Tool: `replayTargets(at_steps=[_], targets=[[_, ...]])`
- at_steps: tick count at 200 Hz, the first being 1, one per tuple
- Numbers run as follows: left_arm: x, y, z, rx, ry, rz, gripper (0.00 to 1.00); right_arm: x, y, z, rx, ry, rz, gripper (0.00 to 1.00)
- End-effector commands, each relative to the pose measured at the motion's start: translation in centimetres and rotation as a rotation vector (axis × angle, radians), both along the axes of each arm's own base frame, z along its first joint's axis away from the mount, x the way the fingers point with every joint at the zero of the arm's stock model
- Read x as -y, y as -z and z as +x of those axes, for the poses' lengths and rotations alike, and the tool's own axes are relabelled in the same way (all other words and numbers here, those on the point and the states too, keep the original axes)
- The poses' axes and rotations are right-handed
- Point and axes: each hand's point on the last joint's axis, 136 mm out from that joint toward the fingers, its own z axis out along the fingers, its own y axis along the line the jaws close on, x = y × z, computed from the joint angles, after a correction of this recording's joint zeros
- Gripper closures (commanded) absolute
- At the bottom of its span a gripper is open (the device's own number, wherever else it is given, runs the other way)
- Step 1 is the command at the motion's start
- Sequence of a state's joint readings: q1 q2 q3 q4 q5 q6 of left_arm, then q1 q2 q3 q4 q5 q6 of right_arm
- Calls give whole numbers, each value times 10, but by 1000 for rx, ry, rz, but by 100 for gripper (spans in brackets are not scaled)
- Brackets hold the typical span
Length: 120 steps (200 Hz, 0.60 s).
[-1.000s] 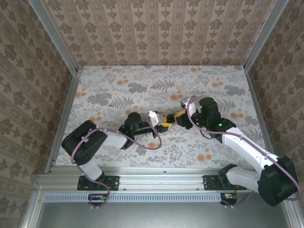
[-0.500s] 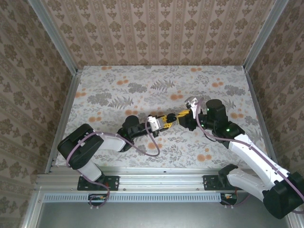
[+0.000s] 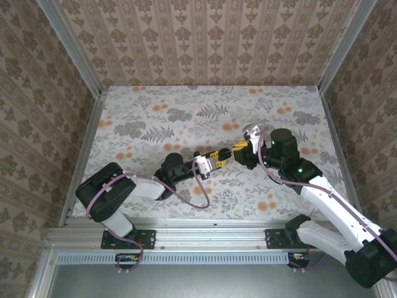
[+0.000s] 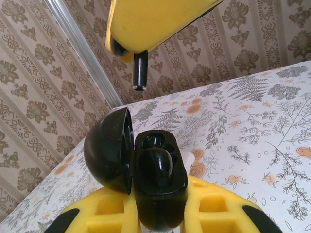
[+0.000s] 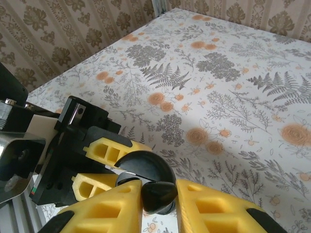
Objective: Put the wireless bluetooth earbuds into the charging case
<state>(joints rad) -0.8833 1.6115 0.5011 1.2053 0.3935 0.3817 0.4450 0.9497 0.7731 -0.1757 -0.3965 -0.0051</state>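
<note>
The left gripper (image 3: 209, 162) reaches toward the middle of the floral-print table (image 3: 155, 118). Its ribbed yellow fingers (image 4: 214, 206) are clamped on the charging case (image 4: 160, 204), one against each side. In these views the case is a glossy black rounded shell, not white. It is held clear of the table with its long axis roughly upright in the left wrist view and its open cavity facing the camera. The domed lid (image 4: 109, 150) is swung open to the left on its hinge. A seated earbud (image 4: 155, 165), a smooth, shiny black bean shape, sits in the cavity.

Just to the right, tip to tip with the left one, the right gripper (image 3: 228, 154) pinches a second earbud (image 5: 158, 193) between its yellow fingertips. In the left wrist view its slim matte-black stem (image 4: 140, 70) points straight down toward the open case, above it and not touching it.
</note>
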Motion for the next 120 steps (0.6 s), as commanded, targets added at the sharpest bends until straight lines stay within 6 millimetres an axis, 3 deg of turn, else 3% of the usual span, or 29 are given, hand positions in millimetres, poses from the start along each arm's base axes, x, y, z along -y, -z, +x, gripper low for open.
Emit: replayTargets(at_steps=[1, 63, 120], targets=[[-1, -13, -5, 62, -4, -22, 98, 1, -1, 1, 14, 3, -43, 76], [-1, -16, -5, 75, -10, -24, 99, -9, 14, -5, -30, -32, -66, 76], [0, -20, -7, 73, -7, -35, 99, -11, 23, 1, -37, -19, -79, 77]])
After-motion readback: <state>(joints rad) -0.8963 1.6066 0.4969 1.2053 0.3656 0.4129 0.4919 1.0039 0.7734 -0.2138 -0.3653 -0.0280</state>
